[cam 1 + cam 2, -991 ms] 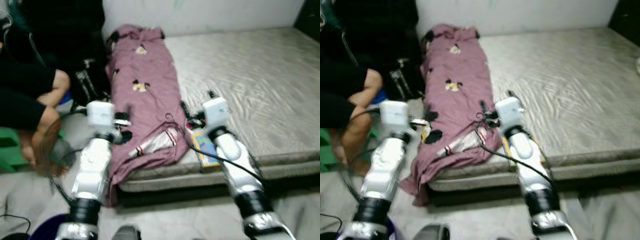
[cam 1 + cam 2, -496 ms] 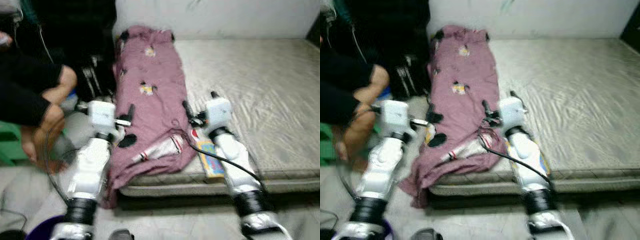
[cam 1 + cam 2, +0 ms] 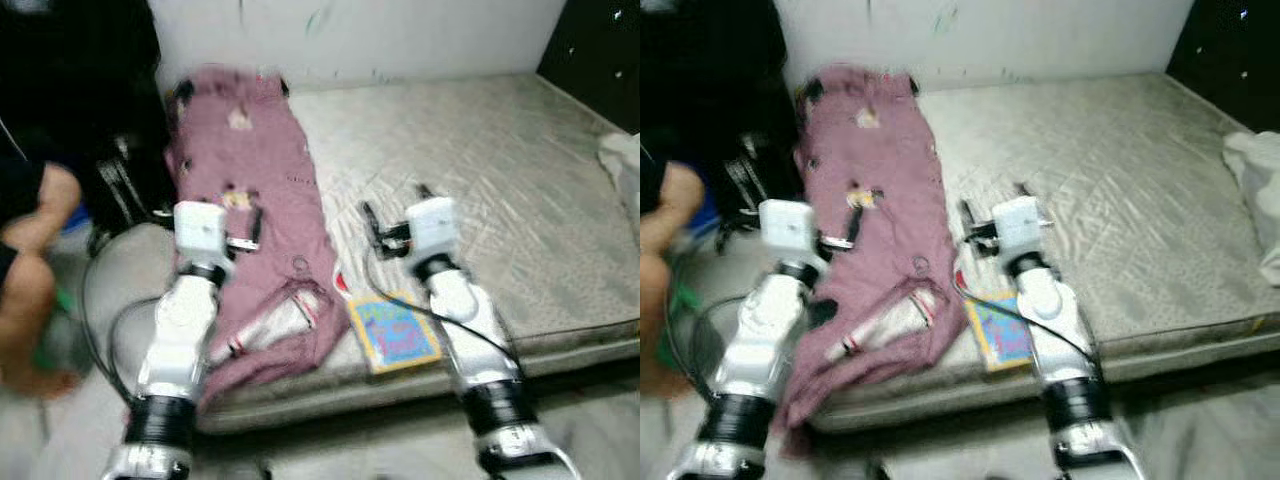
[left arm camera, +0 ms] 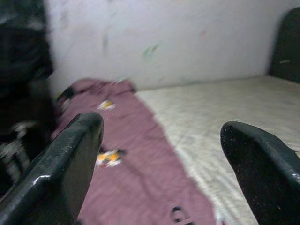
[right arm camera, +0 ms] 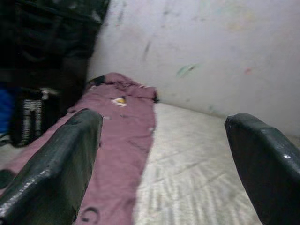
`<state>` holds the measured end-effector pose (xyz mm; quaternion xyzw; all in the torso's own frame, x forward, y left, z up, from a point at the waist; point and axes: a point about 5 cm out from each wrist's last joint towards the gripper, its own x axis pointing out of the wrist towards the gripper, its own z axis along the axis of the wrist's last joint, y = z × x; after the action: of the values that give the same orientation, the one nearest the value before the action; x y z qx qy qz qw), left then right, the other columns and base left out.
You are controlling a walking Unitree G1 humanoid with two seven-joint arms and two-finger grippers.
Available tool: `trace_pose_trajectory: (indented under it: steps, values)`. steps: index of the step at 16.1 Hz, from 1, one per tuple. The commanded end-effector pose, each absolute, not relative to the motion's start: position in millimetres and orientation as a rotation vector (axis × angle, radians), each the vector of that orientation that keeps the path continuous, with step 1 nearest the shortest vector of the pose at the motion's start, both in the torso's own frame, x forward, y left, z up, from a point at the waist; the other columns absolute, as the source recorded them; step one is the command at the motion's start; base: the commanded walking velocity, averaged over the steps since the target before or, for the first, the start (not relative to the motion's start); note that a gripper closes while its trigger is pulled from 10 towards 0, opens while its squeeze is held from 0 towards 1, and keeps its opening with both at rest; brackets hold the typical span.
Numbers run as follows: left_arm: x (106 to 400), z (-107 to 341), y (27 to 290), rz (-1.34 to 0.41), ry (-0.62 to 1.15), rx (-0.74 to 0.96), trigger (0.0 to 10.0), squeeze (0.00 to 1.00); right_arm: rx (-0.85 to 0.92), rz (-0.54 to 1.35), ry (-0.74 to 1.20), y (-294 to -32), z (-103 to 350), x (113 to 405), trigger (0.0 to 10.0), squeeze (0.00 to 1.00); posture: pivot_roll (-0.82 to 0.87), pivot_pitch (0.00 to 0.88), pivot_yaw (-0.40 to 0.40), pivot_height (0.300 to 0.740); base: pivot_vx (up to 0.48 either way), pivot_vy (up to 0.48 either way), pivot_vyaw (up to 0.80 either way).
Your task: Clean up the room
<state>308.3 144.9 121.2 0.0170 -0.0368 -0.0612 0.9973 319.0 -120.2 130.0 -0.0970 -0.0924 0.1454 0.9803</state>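
Both grippers are held out in front of the robot, over the near part of the mattress [image 3: 500, 170]. The left gripper [image 4: 161, 154] has its two black fingers wide apart and holds nothing; it is above the near part of the purple cloth [image 3: 265, 210]. The right gripper [image 5: 164, 159] is also spread open and empty, over the bare mattress just beside the cloth.

No container can be made out in these blurred pictures.

The cloth lies on the left side of the mattress. Its long axis runs from the wall [image 3: 400, 35] toward the robot, and its near end hangs over the mattress edge. A colourful book [image 3: 395, 332] lies flat at the near edge, between the cloth and the right arm.

Compared with half a second ago, the camera has turned to the right: the cloth and the person [image 3: 30, 240] at the left have shifted left in the picture, the book is now fully seen, and a white bundle [image 3: 625, 165] has come in at the far right edge. The grippers keep the same open posture.
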Motion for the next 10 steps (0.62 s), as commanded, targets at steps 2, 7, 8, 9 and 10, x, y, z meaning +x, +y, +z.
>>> trace_pose_trajectory:
  steps: [2,7,8,9,10]
  values:
    - [309.8,122.7,140.6,-0.14,-0.074,0.037,10.0,0.0,-0.214,0.287,-0.198,-125.0,133.7,320.7,10.0,0.0,0.0,0.0,-0.004,0.74,0.0,0.0,0.8]
    - [310.5,124.0,140.1,-0.144,-0.082,0.046,10.0,0.0,-0.205,0.281,-0.194,-125.5,133.3,321.7,10.0,0.0,0.0,0.0,-0.008,0.74,0.0,0.0,0.58]
    - [310.5,124.1,139.4,-0.148,-0.083,0.046,10.0,0.0,-0.204,0.281,-0.191,-125.7,132.9,321.9,10.0,0.0,0.0,0.0,-0.008,0.74,0.0,0.0,0.0]
    - [310.3,124.3,139.0,-0.15,-0.084,0.047,10.0,0.0,-0.205,0.282,-0.191,-125.6,132.9,321.9,10.0,0.0,0.0,0.0,-0.008,0.74,0.0,0.0,0.0]
    - [310.2,124.4,138.7,-0.154,-0.085,0.047,10.0,0.0,-0.205,0.284,-0.19,-125.3,132.8,322.0,10.0,0.0,0.0,0.0,-0.008,0.74,0.0,0.0,0.0]
